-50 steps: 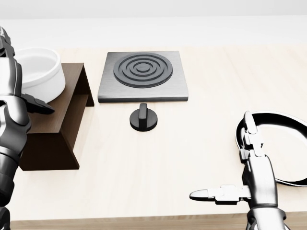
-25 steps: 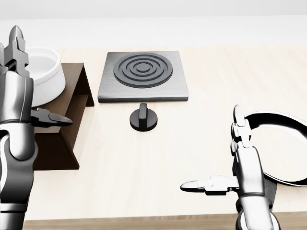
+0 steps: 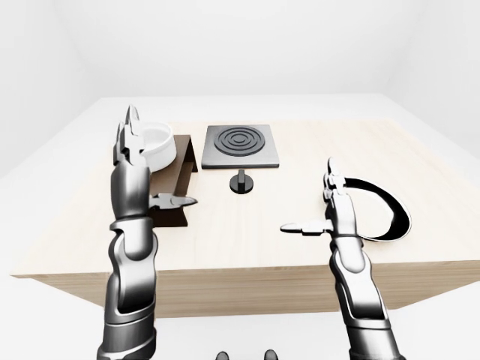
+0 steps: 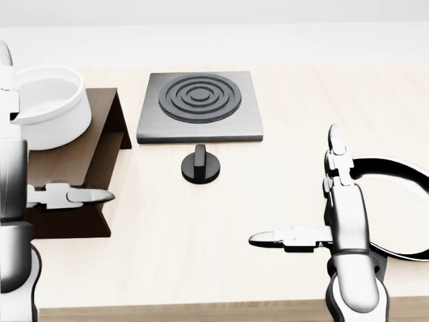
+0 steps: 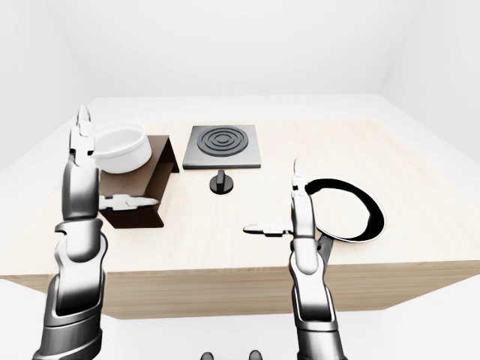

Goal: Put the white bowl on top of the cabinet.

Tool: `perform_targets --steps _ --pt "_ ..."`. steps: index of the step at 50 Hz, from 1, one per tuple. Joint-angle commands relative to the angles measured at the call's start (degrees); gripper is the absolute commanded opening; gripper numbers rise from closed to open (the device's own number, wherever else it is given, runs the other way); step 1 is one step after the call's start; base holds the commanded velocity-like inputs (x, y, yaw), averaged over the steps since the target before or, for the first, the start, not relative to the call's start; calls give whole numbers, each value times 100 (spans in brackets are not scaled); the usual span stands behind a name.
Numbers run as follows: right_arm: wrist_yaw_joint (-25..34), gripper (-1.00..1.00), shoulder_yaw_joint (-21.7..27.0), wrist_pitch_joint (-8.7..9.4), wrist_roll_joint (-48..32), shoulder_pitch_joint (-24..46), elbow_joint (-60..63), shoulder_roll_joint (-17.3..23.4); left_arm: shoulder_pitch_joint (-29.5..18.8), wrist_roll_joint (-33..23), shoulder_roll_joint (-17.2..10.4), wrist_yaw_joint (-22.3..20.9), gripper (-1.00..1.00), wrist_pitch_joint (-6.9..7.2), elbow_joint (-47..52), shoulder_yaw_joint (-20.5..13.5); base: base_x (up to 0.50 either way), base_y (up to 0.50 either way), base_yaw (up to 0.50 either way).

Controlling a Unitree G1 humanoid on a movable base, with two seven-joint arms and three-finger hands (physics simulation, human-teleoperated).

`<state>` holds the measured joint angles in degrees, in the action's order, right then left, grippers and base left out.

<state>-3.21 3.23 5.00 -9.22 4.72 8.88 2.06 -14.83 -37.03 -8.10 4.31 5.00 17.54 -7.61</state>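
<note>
The white bowl (image 4: pixel 50 114) stands upright on the top of the dark brown cabinet (image 4: pixel 94 151), at the left of the head view. My left hand (image 5: pixel 112 161) is open beside the cabinet. Its fingers (image 5: pixel 81 139) point up to the left of the bowl, and its thumb (image 4: pixel 74 196) lies over the cabinet's near edge. It holds nothing, and I cannot tell whether it touches the bowl. My right hand (image 4: pixel 295 184) is open and empty over the table at the lower right, thumb pointing left.
A grey hob plate (image 4: pixel 200 106) with dark rings lies at the middle top, with a black knob (image 4: pixel 200 166) just below it. A black frying pan (image 4: pixel 402 201) lies at the right, partly behind my right hand. The light wooden table (image 4: pixel 201 255) ends near the bottom.
My left hand has drawn away from the bowl, its thumb sliding down to the cabinet's near edge. The right hand has shifted left and risen a little. The bowl has stayed on the cabinet.
</note>
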Motion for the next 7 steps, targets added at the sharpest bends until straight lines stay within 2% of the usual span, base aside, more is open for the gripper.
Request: perform_targets --steps 1,4,5,7 --pt "-102 100 42 0 89 295 203 37 1031 1348 425 -498 100 0 1066 118 0 0 0" --pt "-100 100 67 0 155 334 270 48 1142 1448 452 -572 100 0 1126 177 0 0 0" --pt "-77 100 68 0 209 348 389 42 1321 1612 504 -741 100 0 1025 334 0 0 0" --pt "-74 100 61 0 242 326 456 43 1378 1635 520 -771 100 0 938 380 0 0 0"
